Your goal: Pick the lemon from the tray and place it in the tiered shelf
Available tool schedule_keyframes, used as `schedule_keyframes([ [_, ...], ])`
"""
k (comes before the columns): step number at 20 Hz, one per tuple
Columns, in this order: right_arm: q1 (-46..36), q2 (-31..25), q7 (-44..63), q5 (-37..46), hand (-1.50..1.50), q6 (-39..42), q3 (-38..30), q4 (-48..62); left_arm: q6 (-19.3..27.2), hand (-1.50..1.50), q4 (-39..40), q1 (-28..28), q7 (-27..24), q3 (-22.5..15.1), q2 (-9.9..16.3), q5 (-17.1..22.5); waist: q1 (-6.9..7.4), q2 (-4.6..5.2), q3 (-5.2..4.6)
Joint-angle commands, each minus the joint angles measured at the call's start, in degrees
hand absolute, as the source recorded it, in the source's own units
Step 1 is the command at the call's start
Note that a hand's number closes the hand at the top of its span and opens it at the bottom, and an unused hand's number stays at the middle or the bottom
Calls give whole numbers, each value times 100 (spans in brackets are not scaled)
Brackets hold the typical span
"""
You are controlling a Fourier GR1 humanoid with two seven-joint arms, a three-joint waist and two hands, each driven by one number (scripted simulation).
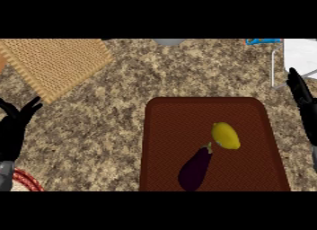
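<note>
A yellow lemon (226, 135) lies on the dark red-brown tray (167, 134), right of its middle. Just below and left of it lies a dark purple eggplant (196, 169), its stem end touching the lemon. At the top right corner stands the white tiered shelf (305, 58) with its thin frame. My right hand (306, 108) is at the right edge, fingers straight and pointing up toward the shelf, apart from the lemon. At the left edge my left hand (11, 126) rests open, fingers spread upward, holding nothing.
A woven tan mat (55, 63) lies at the upper left on the speckled stone counter (121, 126). A red-rimmed round object (24, 179) shows at the lower left corner. A grey object (169, 42) and a blue item (261, 41) peek in at the top edge.
</note>
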Motion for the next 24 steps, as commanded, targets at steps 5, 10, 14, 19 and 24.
schedule_keyframes([
  [5, -712, 1504, 101, 243, 150, 34, 1263, -676, -641, 0, 65, 170, 51, 171, 11, 468, 32, -194, -221],
  [10, -364, 1553, 685, 2378, 150, -2942, 1101, -93, -731, 0, 62, 292, 243, 59, -178, 625, -155, -216, -235],
  [14, 81, 2622, 1289, 2956, -150, -3009, 2362, -572, -811, 0, -225, 703, 152, 106, -228, 618, -117, -227, -216],
  [19, 615, 1911, 3204, 4697, -150, -2936, 2808, -1650, -839, 0, -161, 555, 267, 261, -228, 626, -285, -268, -232],
  [24, 310, 1456, 4871, 6013, -150, -1700, 2691, -1863, -907, 0, -64, 653, 199, 314, -208, 632, -303, -285, -247],
])
